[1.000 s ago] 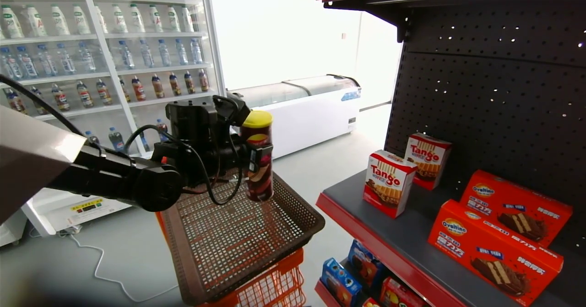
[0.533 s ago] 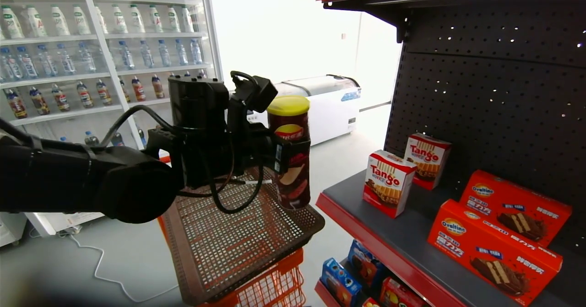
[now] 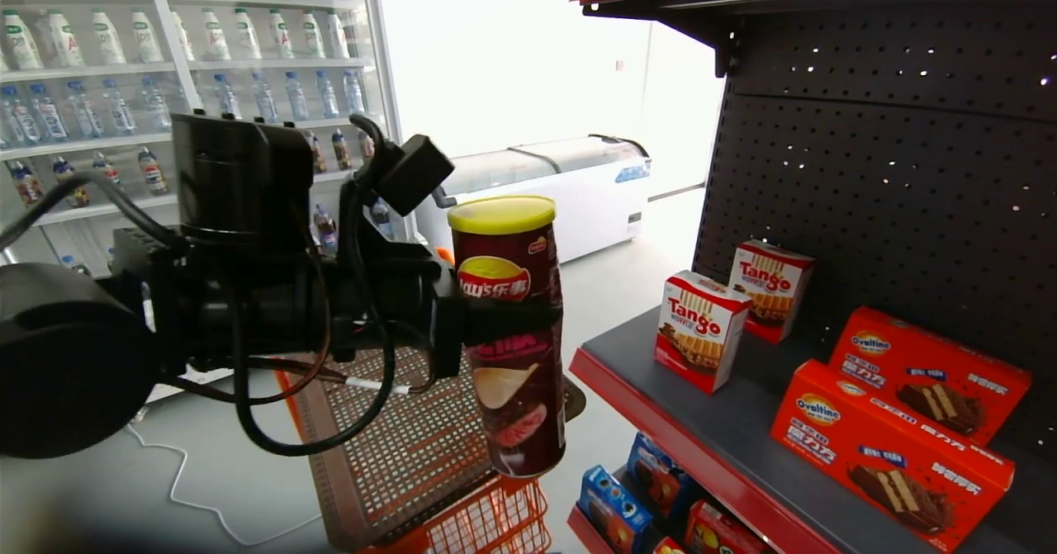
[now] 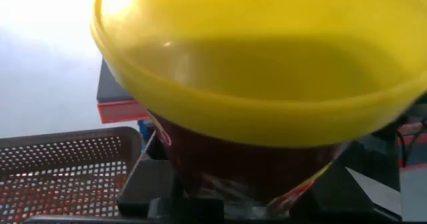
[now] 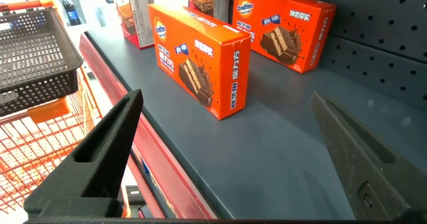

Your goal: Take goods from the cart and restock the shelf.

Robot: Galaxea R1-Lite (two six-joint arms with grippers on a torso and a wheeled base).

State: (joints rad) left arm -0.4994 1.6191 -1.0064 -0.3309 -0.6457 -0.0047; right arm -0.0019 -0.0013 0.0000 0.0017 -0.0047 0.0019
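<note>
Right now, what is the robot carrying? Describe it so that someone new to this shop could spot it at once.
Look left of the red-edged shelf, by the brown mesh cart basket. There the left gripper is shut on a chip can, held upright in the air. It is the only cylinder, dark red with a yellow lid, while the goods on the shelf are all boxes.

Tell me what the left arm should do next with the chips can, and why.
Probably carry it rightward over the red lip of the shelf. The left gripper holds the chips can upright beside the shelf, by the basket, and bare grey shelf lies open beside the wafer boxes.
</note>
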